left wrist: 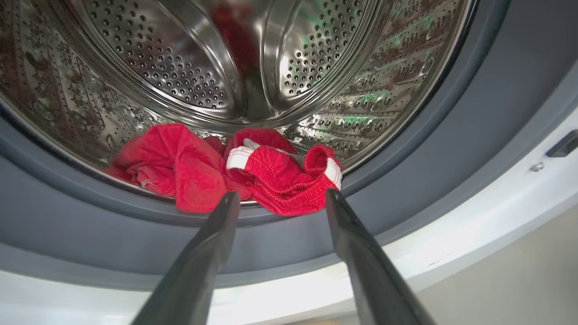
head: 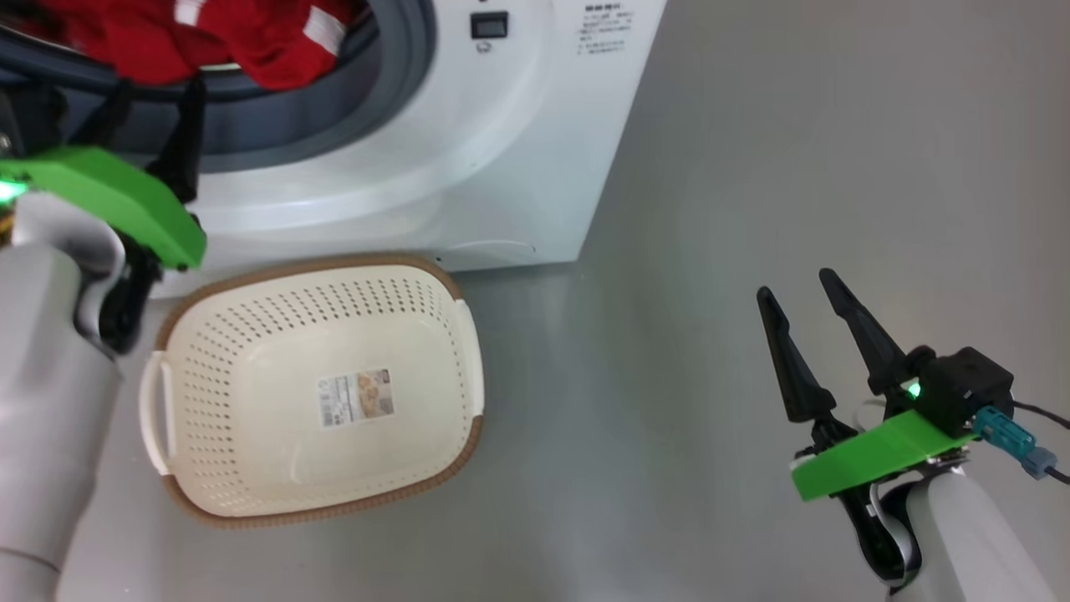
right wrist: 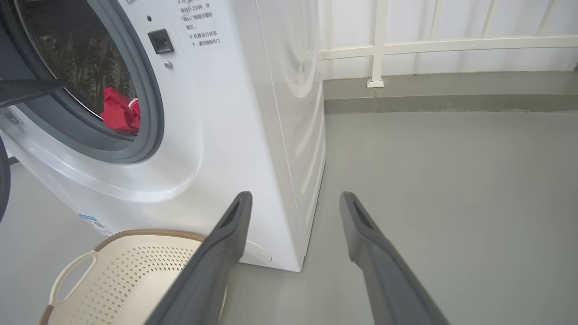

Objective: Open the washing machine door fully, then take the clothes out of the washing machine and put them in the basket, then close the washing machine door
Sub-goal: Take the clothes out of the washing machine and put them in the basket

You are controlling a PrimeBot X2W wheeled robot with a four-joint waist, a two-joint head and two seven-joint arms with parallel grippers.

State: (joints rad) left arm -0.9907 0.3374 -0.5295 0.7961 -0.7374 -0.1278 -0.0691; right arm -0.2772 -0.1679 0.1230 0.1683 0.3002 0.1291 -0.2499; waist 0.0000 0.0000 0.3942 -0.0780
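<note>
The left gripper (head: pixel 160 88) reaches up to the mouth of the washing machine (head: pixel 501 167), its two dark fingers spread apart and pointing into the opening, gripping nothing. The right gripper (head: pixel 794 284) hangs well off to the machine's right, fingers likewise parted and empty.

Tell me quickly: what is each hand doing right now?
Left hand: open, holding nothing, poised at the red clothes.
Right hand: open, holding nothing, above the floor.
</note>
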